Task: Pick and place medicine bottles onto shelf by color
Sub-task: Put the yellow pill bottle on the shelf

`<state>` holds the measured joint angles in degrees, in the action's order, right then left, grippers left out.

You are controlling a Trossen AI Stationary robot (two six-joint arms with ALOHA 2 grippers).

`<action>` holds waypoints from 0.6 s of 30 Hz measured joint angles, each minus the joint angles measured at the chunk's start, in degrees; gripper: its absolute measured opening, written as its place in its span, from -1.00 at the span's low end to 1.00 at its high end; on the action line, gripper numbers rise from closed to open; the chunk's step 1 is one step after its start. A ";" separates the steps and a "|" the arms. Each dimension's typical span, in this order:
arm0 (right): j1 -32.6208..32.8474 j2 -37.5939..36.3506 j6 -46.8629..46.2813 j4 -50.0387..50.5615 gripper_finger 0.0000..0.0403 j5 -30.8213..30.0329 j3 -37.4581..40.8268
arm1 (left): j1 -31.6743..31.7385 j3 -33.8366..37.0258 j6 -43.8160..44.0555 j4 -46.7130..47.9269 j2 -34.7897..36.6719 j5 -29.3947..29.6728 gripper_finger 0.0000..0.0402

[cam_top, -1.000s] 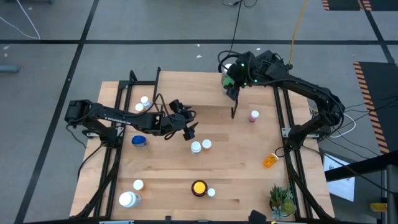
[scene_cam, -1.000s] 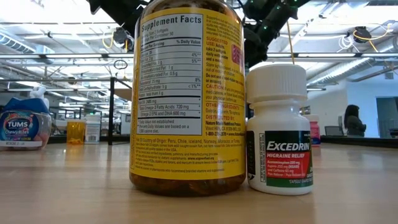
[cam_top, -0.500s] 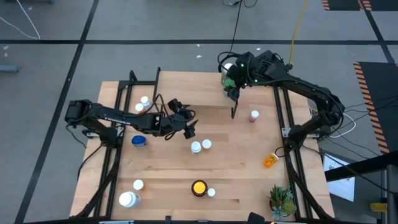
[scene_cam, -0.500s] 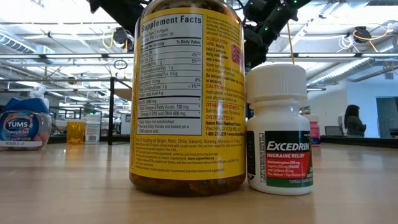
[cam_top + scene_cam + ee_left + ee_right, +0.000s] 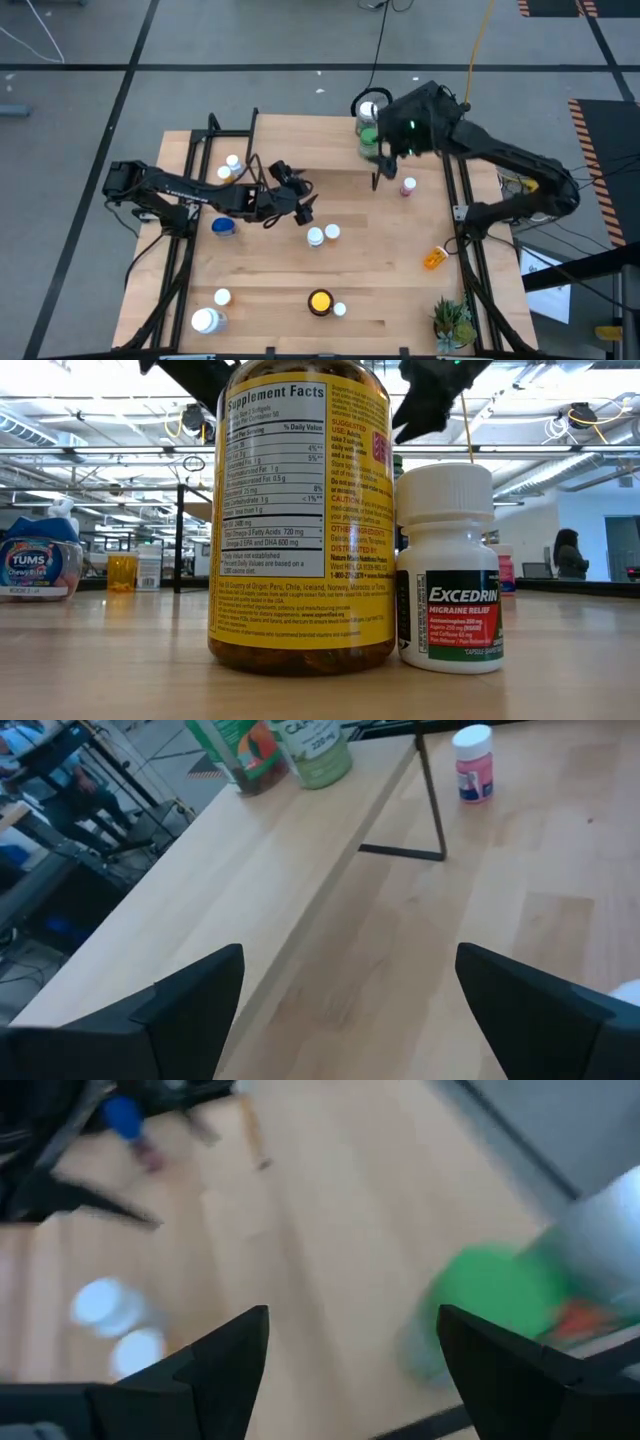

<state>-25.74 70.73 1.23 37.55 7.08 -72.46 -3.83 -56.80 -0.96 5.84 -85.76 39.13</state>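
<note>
Right end effector (image 5: 378,152): fingers spread, empty, above the far right end of the shelf, just beside the green bottles.
Left end effector (image 5: 303,207): fingers apart, holding nothing, over the middle of the bench, near the front edge of the shelf.
Shelf (image 5: 300,142): light-wood board on black legs along the far side of the bench (image 5: 380,270).
Green bottles (image 5: 368,133): two, upright at the shelf's far right end; same pair also in the left wrist view (image 5: 318,745).
Pink bottle (image 5: 408,186): white cap, upright on the bench just beside the shelf's right leg.
White bottle and white-capped orange bottle: side by side mid-bench, near the left end effector.
Orange bottle (image 5: 433,259): lying on its side near the right edge.
Blue jar (image 5: 223,226): on the bench, left side.
Yellow-lidded jar (image 5: 320,301): near the front edge, with a small Excedrin bottle (image 5: 448,570) just beside it.
Potted plant (image 5: 452,322): front right corner.
</note>
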 joint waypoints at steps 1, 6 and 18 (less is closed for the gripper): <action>1.86 -1.42 -1.53 -0.69 0.42 -0.98 1.91 | -0.11 0.00 -0.05 -0.02 0.01 0.00 0.84; 11.63 -7.65 -7.18 -3.74 0.42 -8.89 9.61 | -0.75 0.00 -0.60 -0.57 0.01 -0.13 0.84; 35.15 -7.56 -14.62 -28.95 0.42 -11.34 25.05 | -10.97 -0.03 5.69 9.77 4.29 4.64 0.84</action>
<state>9.41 63.17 -13.39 8.59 -4.26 -47.41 -14.80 -56.83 4.73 15.61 -81.47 43.77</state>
